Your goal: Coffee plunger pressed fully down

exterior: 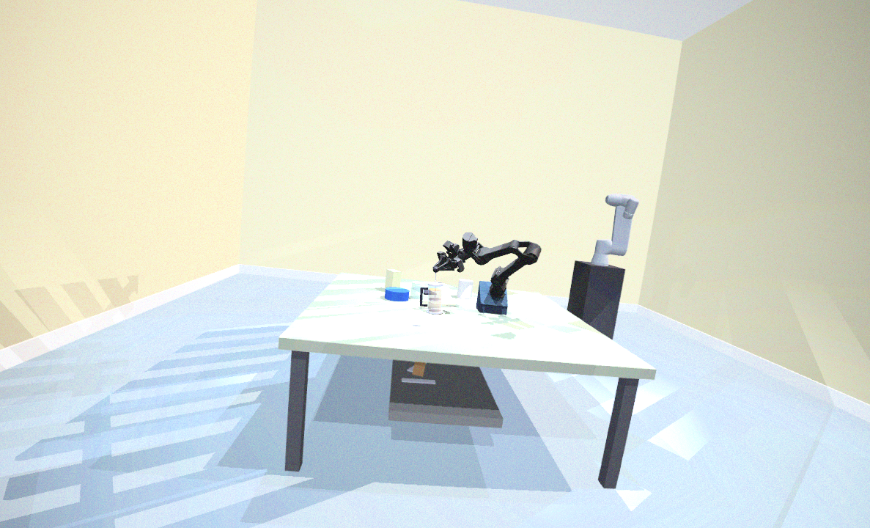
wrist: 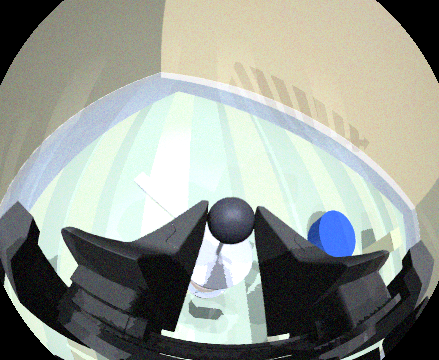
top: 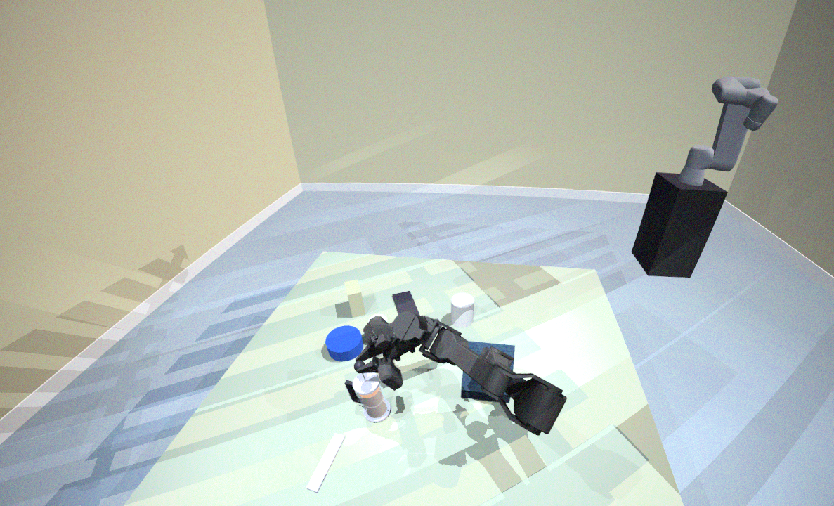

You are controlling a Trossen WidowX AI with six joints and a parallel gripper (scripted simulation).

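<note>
The coffee press (top: 371,397) (exterior: 435,302) stands upright on the table, with its black handle (top: 350,391) on the left side in the top view. Its pale round lid (wrist: 234,267) shows below the knob in the wrist view. My gripper (top: 359,365) (exterior: 435,268) (wrist: 232,209) is shut on the dark round plunger knob (wrist: 231,220), one fingertip on each side. The knob is above the lid, with a length of thin rod (exterior: 435,276) (wrist: 219,248) showing between them. The far end of the rod inside the press is not clear.
A blue round block (top: 343,343) (exterior: 396,294) (wrist: 338,234) lies near the gripper. A cream upright block (top: 355,299) (exterior: 392,279) and a white cylinder (top: 461,309) (exterior: 465,289) stand farther back. A flat white strip (top: 327,464) lies in front of the press.
</note>
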